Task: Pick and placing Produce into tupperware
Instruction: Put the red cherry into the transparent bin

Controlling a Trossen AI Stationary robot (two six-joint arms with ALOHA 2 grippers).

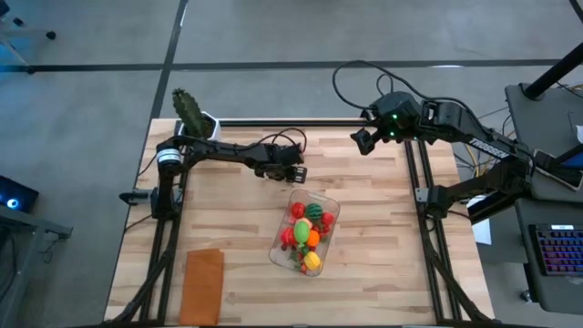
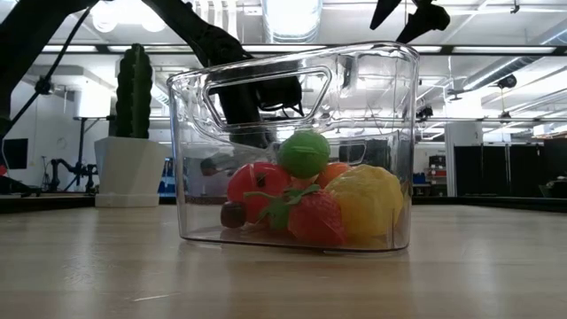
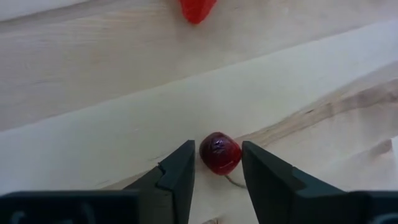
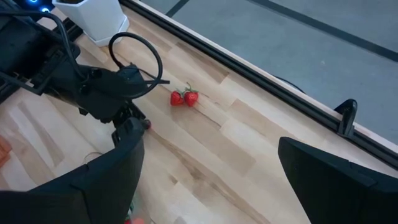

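Produce [image 1: 306, 233] mostly sits already inside the tupperware [image 1: 326, 205], which lies just right of the table's middle in the high view; red, green, orange and yellow pieces are heaped in it, and the low view shows a green ball riding on top of the pile.

Going left to right across the high view: the cactus [image 1: 189, 109] in its white pot stands at about 10 o'clock from the container, an orange-brown rectangle [image 1: 204, 284] lies near the front edge at about 8 o'clock, and the left gripper [image 1: 293, 176] hangs low over the wood at about 11 o'clock, just beside the container's far end. Its wrist view shows the jaws narrowly parted with a small dark red cherry [image 3: 219, 152] between the fingertips [image 3: 179, 165], not clearly pinched yet. A red pair of strawberries [image 4: 185, 98] lies farther off on the boards. The right gripper [image 1: 363, 140] waits raised at about 1 o'clock, jaws wide.

Risks, as I judge them: the cherry is round and smooth, so an off-centre close could squirt it forward and send it rolling. Its thin stem may snag a finger. With the pile so high, a careless drop could bounce the cherry back out, and the gripper could nudge the container's wall.
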